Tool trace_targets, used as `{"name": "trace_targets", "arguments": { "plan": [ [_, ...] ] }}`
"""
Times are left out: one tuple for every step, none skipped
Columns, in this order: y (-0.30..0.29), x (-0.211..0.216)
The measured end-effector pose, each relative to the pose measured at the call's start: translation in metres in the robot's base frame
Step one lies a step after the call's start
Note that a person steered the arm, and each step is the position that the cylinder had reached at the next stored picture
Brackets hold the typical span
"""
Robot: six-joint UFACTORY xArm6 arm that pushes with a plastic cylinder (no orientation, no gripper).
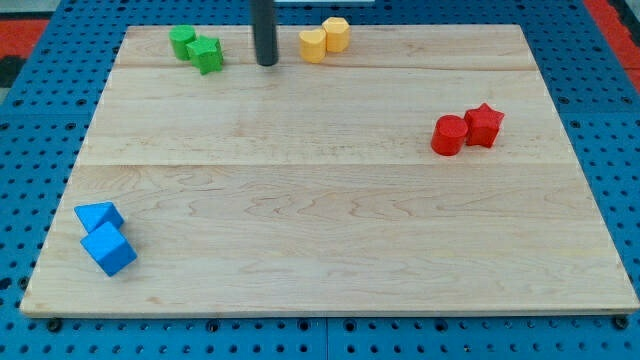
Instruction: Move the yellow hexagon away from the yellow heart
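The yellow hexagon [337, 33] sits at the view's top, just right of centre, touching the yellow heart [313, 45], which lies at its lower left. My tip [266, 62] rests on the wooden board [320, 220] left of the heart, with a small gap between them. The dark rod rises from the tip to the view's top edge.
Two green blocks, one a star [208, 54] and one rounder [183, 41], sit left of the tip. A red cylinder [449, 135] and a red star [484, 125] sit at the view's right. Two blue blocks [99, 216] [109, 249] sit at the bottom left.
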State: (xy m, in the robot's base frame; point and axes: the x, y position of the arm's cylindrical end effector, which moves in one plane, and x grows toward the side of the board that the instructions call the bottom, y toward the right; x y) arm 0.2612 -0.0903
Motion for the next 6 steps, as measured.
{"name": "trace_targets", "arguments": {
  "plan": [
    [-0.019,-0.038],
    [0.002,-0.069],
    [0.011,-0.07],
    [0.034,-0.069],
    [0.062,-0.069],
    [0.108,-0.069]
  ]
}}
